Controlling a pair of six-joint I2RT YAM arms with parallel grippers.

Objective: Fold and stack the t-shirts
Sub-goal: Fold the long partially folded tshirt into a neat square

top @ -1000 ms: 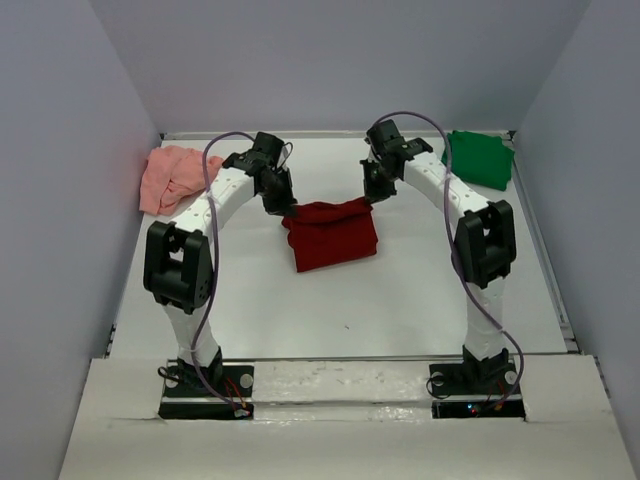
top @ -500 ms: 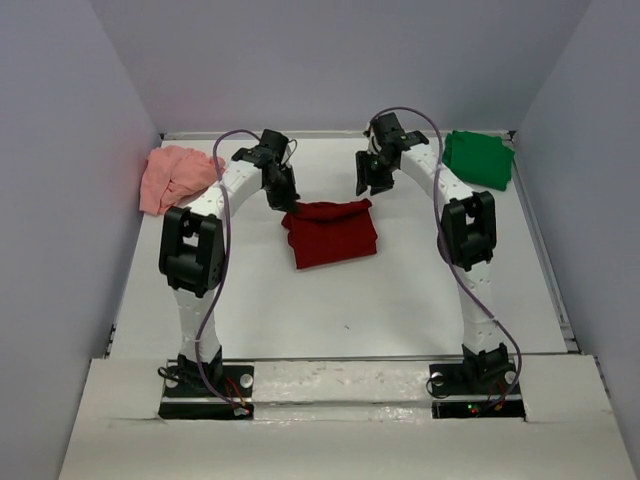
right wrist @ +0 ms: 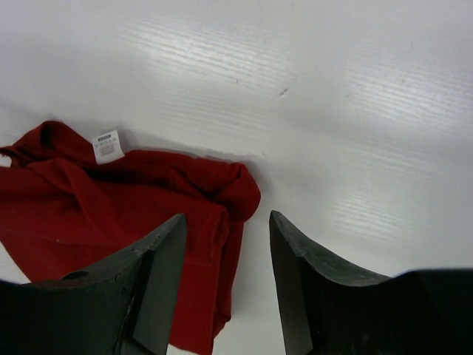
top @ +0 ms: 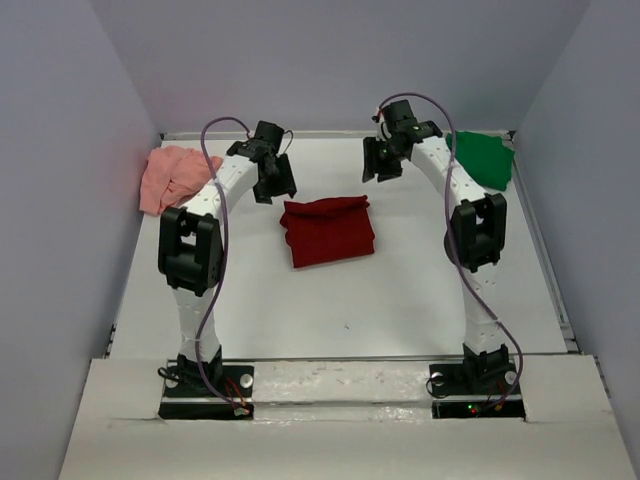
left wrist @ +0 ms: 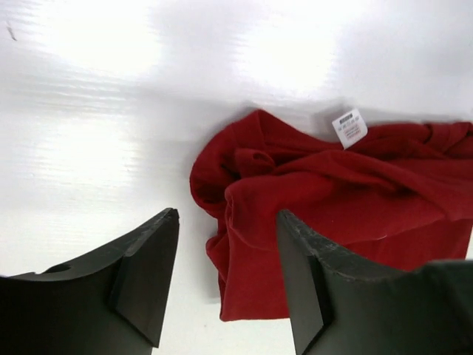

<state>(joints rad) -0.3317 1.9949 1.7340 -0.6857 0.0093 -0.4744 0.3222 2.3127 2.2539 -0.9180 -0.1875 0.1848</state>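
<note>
The dark red t-shirt (top: 328, 231) lies folded into a rough rectangle at the table's middle, its white label (left wrist: 349, 127) showing at the far edge. My left gripper (top: 277, 182) hangs open just above its far left corner (left wrist: 222, 185). Over the far right corner (right wrist: 236, 185) my right gripper (top: 380, 166) is open too. Neither holds cloth. The pale salmon-pink t-shirt (top: 172, 177) is crumpled at the far left. The bright green t-shirt (top: 480, 158) lies folded at the far right.
Grey walls close in the table (top: 400, 300) on the left, back and right. Both arm bases (top: 205, 385) stand at the near edge on a raised white ledge.
Both grippers were shut on the red shirt's far corners; they have opened, let go and moved away. The shirt's far edge has dropped flat onto the table.
</note>
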